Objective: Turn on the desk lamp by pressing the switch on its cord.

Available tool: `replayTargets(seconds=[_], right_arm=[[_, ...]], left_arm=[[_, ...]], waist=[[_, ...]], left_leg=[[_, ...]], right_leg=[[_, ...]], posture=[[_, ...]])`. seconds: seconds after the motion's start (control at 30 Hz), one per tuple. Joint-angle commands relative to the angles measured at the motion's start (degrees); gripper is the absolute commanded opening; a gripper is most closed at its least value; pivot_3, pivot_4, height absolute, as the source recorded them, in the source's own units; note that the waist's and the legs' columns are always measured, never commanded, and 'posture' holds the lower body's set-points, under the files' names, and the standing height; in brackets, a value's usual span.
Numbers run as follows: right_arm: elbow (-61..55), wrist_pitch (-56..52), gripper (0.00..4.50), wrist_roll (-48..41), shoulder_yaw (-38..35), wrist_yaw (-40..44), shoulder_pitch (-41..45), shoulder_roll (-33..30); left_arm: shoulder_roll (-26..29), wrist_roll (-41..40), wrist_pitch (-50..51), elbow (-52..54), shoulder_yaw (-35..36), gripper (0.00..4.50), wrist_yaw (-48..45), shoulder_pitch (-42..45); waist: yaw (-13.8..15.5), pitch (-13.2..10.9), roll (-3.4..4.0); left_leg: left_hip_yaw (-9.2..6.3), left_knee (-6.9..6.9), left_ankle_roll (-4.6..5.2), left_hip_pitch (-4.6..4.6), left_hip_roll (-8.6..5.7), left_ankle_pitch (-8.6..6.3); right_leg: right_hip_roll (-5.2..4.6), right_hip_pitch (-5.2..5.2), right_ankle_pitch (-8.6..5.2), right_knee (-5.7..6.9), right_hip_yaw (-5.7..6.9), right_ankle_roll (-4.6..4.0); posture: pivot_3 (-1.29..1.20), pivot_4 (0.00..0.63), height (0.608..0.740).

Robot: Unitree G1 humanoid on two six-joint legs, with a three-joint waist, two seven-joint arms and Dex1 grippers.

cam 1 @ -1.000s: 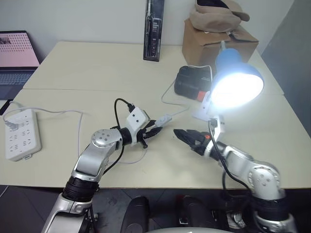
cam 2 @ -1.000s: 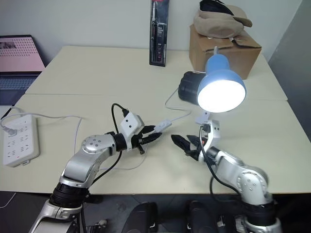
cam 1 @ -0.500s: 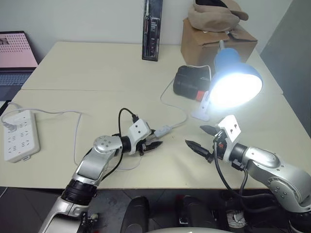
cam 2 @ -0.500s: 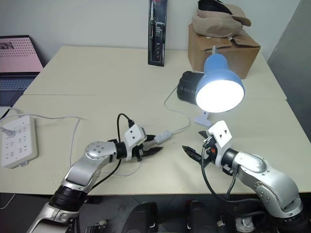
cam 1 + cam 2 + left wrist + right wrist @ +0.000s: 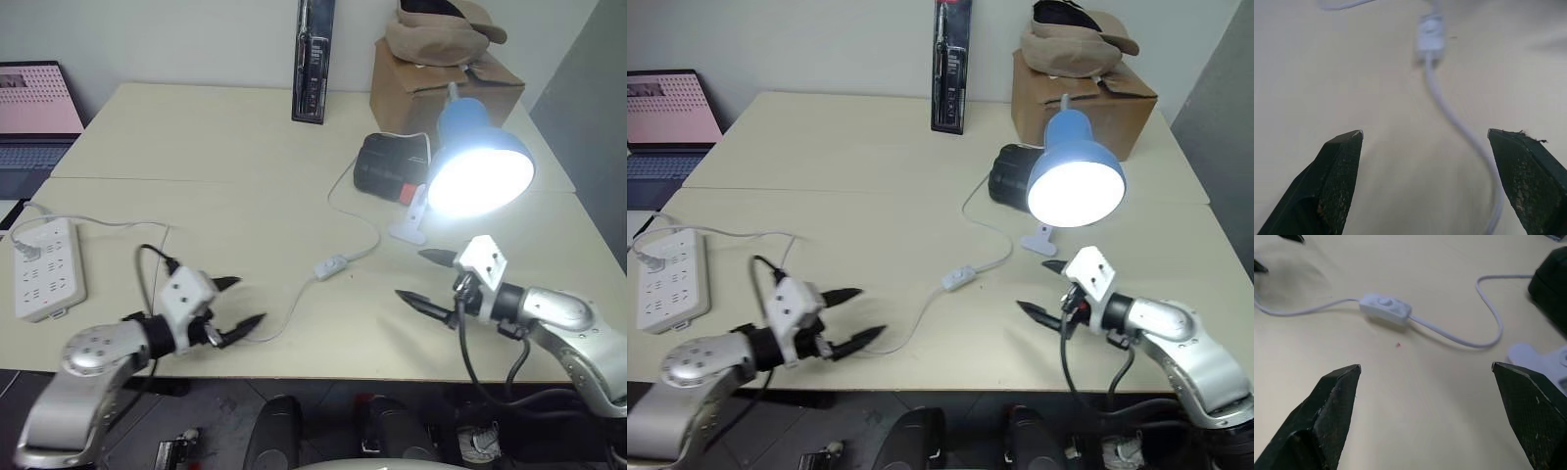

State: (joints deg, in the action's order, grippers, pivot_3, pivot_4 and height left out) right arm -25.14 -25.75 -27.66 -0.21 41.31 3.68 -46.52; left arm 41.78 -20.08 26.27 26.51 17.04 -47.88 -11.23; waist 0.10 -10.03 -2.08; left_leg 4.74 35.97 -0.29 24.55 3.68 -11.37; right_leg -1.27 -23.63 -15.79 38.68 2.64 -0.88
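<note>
Head camera, left eye: the desk lamp [image 5: 477, 162] stands lit near the right edge of the desk [image 5: 216, 147], its sky-blue shade glowing white at the mouth and its white clip base resting on the desk surface. The cord [image 5: 362, 227] runs from the lamp base in a curve toward the front edge, and the switch [image 5: 330, 267] lies flat on it about midway along the front half of the desk, touched by neither gripper. The left gripper [image 5: 235, 302] hangs at the front edge, toward the left corner, well apart from the switch, its two black fingers spread wide with nothing between them. The right gripper [image 5: 427, 278] sits near the front right corner, just in front of the lamp base, fingers likewise spread and empty. A white power strip [image 5: 44, 269] lies at the left edge; a cardboard box [image 5: 441, 83] stands at the back right corner; a black device [image 5: 389, 164] lies just beside the lamp. Left wrist camera: both fingers [image 5: 1332, 191] stand far apart over bare desk, the switch [image 5: 1430, 38] and cord [image 5: 1459, 127] lying ahead. Right wrist camera: fingers [image 5: 1327, 416] wide apart, the switch [image 5: 1386, 308] lying ahead on the desk, untouched.
</note>
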Motion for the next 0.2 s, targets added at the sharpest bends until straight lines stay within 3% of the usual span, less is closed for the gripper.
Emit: replayTargets(seconds=[0.03, 0.2], right_arm=[[2.66, 5.82, 4.50, 1.53, -3.73, 5.71, 0.04, -2.03], [6.79, 8.48, 4.50, 1.60, -6.63, 10.16, 1.40, -3.86]], left_arm=[[1.25, -1.89, 0.81, 2.16, 4.75, 4.24, 0.59, -0.67], [2.73, -6.61, 2.28, 0.45, 7.73, 4.24, -2.44, 0.31]], waist=[[0.05, 0.00, 0.00], [0.05, -0.01, 0.00]], left_leg=[[0.00, 0.00, 0.00, 0.00, 0.00, 0.00], [0.02, -0.01, 0.00, 0.01, 0.00, 0.00]], right_leg=[[0.00, 0.01, 0.00, -0.01, 0.00, 0.00], [0.00, 0.01, 0.01, -0.02, 0.00, 0.01]], posture=[[0.00, 0.150, 0.740], [0.00, 0.150, 0.740]])
